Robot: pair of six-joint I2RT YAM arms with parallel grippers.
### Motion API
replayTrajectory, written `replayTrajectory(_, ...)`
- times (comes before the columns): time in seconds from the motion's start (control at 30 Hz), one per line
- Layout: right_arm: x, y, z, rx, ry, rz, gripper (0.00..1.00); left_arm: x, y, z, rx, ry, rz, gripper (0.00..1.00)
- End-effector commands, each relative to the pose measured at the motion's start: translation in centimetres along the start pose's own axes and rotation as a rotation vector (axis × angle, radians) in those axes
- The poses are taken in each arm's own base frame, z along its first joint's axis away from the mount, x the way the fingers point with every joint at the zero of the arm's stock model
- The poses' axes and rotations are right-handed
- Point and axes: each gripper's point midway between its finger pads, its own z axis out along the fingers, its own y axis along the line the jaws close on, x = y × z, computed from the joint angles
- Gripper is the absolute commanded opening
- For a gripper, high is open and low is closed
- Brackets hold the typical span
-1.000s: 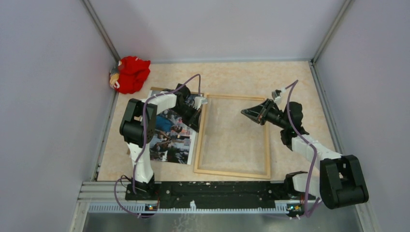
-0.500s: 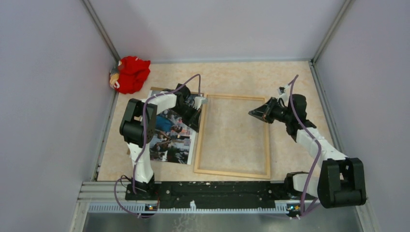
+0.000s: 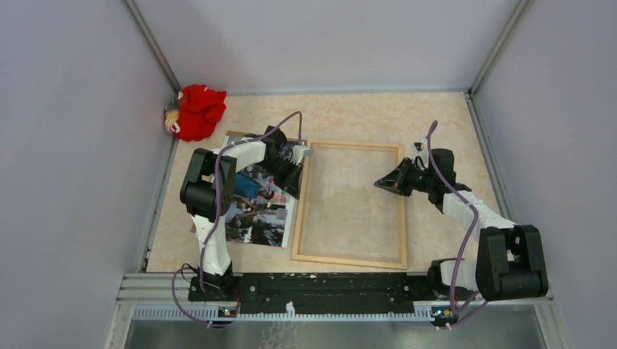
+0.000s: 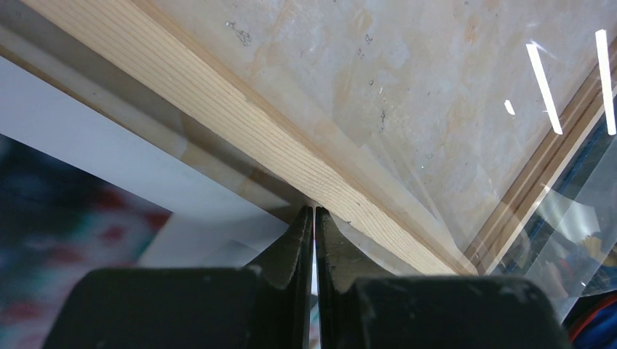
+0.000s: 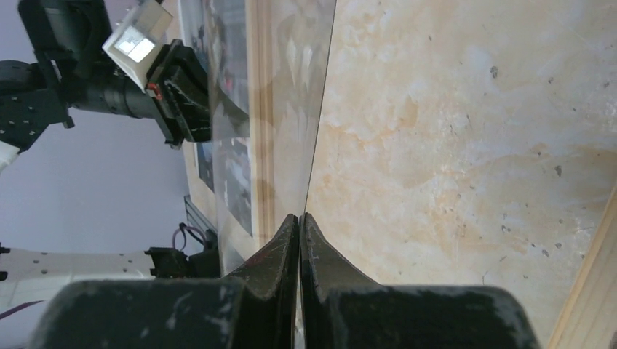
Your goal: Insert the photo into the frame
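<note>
The photo [image 3: 255, 214] lies face up on the table, left of the light-wood frame [image 3: 349, 259]. My left gripper [image 3: 297, 174] sits at the photo's right edge beside the frame's left rail [image 4: 218, 94]. Its jaws [image 4: 314, 211] are closed on a thin white sliver that looks like the photo's border [image 4: 87, 138]. My right gripper [image 3: 378, 182] hovers inside the frame near its right rail. It [image 5: 300, 216] is shut on the edge of the clear pane [image 5: 291, 94], which rises edge-on from the fingertips.
A red cloth toy [image 3: 196, 110] lies in the back left corner. A brown board edge [image 3: 234, 135] shows behind the photo's far end. Grey walls close the table on the left, back and right.
The right gripper has moved right and toward the near side, lower over the frame, still shut on the pane. The left arm, the photo and the frame have not moved.
</note>
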Motion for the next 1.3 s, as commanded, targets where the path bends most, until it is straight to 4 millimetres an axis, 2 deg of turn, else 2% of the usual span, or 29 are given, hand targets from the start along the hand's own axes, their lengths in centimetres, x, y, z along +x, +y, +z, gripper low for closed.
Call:
replayTrajectory(0.0,0.5,-1.0,0.6,0.003,0.022,-0.022,0.0,-0.7,-0.1,-0.4,-0.005,-0.016,0.02,0.1)
replayTrajectory(0.27,0.5,-2.6,1.3,0.055,0.034,-0.013,0.01,-0.5,-0.1,-0.5,-0.009,-0.013,0.02,0.1)
replayTrajectory(0.77,2.0,-4.8,3.1,0.065,0.084,0.154,0.11,-0.8,-0.1,-0.5,-0.004,-0.02,0.025,0.1)
replayTrajectory(1.27,1.1,-7.3,3.3,0.187,0.019,0.157,0.13,-0.8,-0.1,-0.9,-0.018,-0.024,0.05,0.09)
